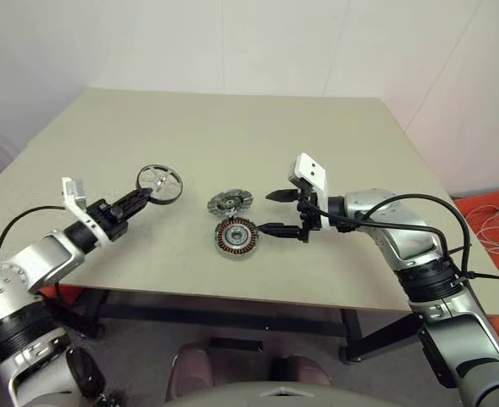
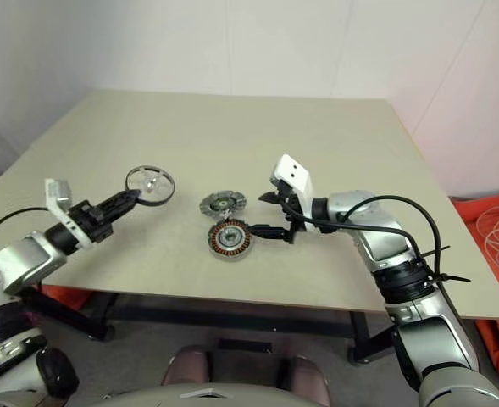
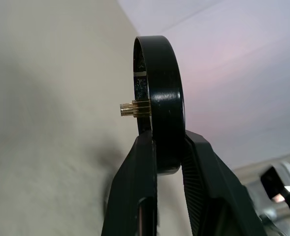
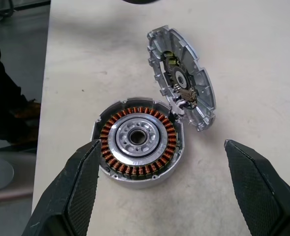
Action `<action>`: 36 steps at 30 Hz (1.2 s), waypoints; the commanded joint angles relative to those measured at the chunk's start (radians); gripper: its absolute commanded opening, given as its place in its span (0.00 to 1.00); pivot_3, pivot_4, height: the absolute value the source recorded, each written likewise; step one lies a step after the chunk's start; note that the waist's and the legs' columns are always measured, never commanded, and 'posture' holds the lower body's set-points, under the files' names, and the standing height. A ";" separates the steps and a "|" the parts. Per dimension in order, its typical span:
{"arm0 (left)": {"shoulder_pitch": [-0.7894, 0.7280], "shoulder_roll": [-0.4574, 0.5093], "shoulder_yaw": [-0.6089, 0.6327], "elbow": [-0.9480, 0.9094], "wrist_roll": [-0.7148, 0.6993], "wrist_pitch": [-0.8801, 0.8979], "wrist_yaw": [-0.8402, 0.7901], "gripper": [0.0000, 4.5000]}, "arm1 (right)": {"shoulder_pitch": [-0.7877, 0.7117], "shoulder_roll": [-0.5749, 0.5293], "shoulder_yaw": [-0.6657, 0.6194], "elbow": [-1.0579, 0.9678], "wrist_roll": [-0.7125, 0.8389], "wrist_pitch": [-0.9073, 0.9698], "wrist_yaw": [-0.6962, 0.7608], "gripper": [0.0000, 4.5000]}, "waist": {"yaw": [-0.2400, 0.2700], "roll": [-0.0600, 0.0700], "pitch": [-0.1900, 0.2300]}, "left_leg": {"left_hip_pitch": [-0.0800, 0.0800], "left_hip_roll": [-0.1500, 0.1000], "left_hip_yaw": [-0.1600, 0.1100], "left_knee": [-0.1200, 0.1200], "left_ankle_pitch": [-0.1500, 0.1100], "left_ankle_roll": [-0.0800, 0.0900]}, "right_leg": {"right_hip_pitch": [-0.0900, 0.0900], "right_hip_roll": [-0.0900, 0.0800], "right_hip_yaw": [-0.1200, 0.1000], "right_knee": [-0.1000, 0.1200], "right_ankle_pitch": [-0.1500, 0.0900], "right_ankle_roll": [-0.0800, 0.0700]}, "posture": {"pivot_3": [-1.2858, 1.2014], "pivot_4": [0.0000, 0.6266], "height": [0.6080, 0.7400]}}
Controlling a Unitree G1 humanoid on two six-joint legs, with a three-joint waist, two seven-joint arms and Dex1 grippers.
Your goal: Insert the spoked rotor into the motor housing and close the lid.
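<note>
My left gripper (image 1: 150, 194) is shut on the rim of the spoked rotor (image 1: 160, 182), a black ring with silver spokes held above the table's left side. The left wrist view shows the rotor (image 3: 157, 93) edge-on between the black fingers (image 3: 140, 187). The motor housing (image 1: 235, 236) sits at the table's middle with its copper windings (image 4: 138, 143) facing up. The lid (image 1: 230, 202), a grey disc with cutouts, stands hinged open just behind it. My right gripper (image 1: 274, 212) hangs open right of the housing, one finger (image 4: 78, 184) close to its rim.
The beige table (image 1: 257, 136) has free room all around the parts. An orange cloth with white cable (image 1: 495, 220) lies on the floor to the right. A white wall stands behind the table.
</note>
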 commanded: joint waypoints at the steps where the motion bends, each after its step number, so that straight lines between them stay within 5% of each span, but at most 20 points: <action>1: 0.134 0.062 -0.081 -0.105 -0.265 -0.038 0.077 0.09 | 0.001 -0.022 -0.015 -0.006 -0.004 -0.058 0.030 1.00 | -0.003 0.000 0.000 | 0.000 0.000 0.000 0.000 0.000 0.000 | 0.000 0.000 0.000 0.000 0.000 0.000 | 0.52 0.00 1.00; 4: 0.313 0.107 -0.163 -0.220 -0.420 -0.122 0.108 0.09 | -0.001 -0.028 -0.026 -0.005 -0.002 -0.074 0.039 1.00 | -0.013 0.000 0.000 | 0.000 0.000 0.000 0.000 0.000 0.000 | 0.000 0.001 0.000 0.000 0.000 0.001 | 0.52 0.00 1.00; 9: 0.443 0.086 -0.250 -0.328 -0.446 -0.260 0.061 0.09 | -0.002 -0.026 -0.023 0.022 -0.008 -0.109 0.049 1.00 | -0.013 0.000 0.000 | 0.001 0.002 0.000 0.000 0.000 0.000 | 0.001 0.002 0.000 -0.001 -0.001 0.001 | 0.52 0.00 1.00; 18: 0.382 -0.052 -0.492 -0.318 -0.446 -0.399 0.113 0.09 | -0.009 -0.021 -0.020 0.058 -0.019 -0.162 0.080 1.00 | -0.021 -0.001 0.000 | 0.012 0.003 0.000 0.000 0.000 -0.001 | 0.012 0.005 0.001 -0.008 -0.002 0.005 | 0.52 0.00 1.00; 26: 0.266 -0.166 -0.522 -0.229 -0.446 -0.481 0.232 0.09 | 0.001 -0.024 -0.022 0.054 -0.029 -0.166 0.077 1.00 | -0.020 -0.001 -0.001 | 0.011 0.002 0.000 0.000 0.000 -0.001 | 0.013 0.005 0.001 -0.008 -0.001 0.005 | 0.52 0.00 1.00; 36: 0.254 -0.161 -0.559 -0.176 -0.446 -0.435 0.255 0.09 | 0.005 -0.024 -0.024 0.041 -0.028 -0.154 0.069 1.00 | -0.019 -0.001 -0.001 | 0.009 0.002 0.000 -0.001 0.000 0.000 | 0.011 0.005 0.002 -0.005 -0.001 0.005 | 0.52 0.00 1.00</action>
